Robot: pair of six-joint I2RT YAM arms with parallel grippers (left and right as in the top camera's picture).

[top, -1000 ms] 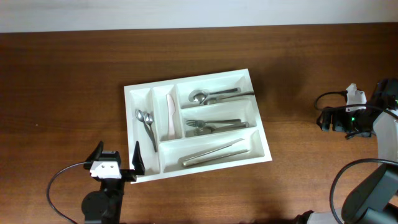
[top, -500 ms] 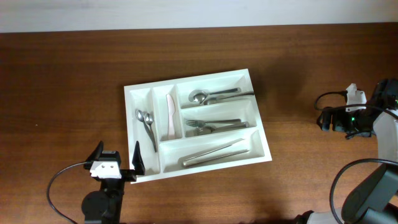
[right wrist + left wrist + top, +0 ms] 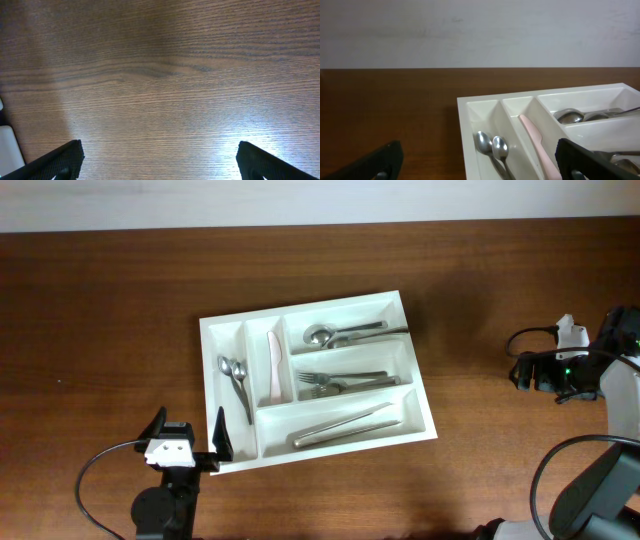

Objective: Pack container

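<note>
The white container (image 3: 425, 395) lies tilted at the table's middle, also in the left wrist view (image 3: 470, 135). It holds two spoons (image 3: 238, 380) (image 3: 492, 150), a pink knife (image 3: 274, 365) (image 3: 535, 140), a spoon pair (image 3: 340, 334), forks (image 3: 340, 381) and long steel pieces (image 3: 345, 427). My left gripper (image 3: 188, 442) is open and empty at the container's near left corner (image 3: 477, 167). My right gripper (image 3: 528, 370) is open and empty over bare wood at the far right (image 3: 157, 165).
The dark wooden table (image 3: 110, 330) runs to a pale wall at the back (image 3: 470, 30). Black cables loop by both arm bases (image 3: 95, 470) (image 3: 545, 470). A white edge shows at the right wrist view's left border (image 3: 10, 150).
</note>
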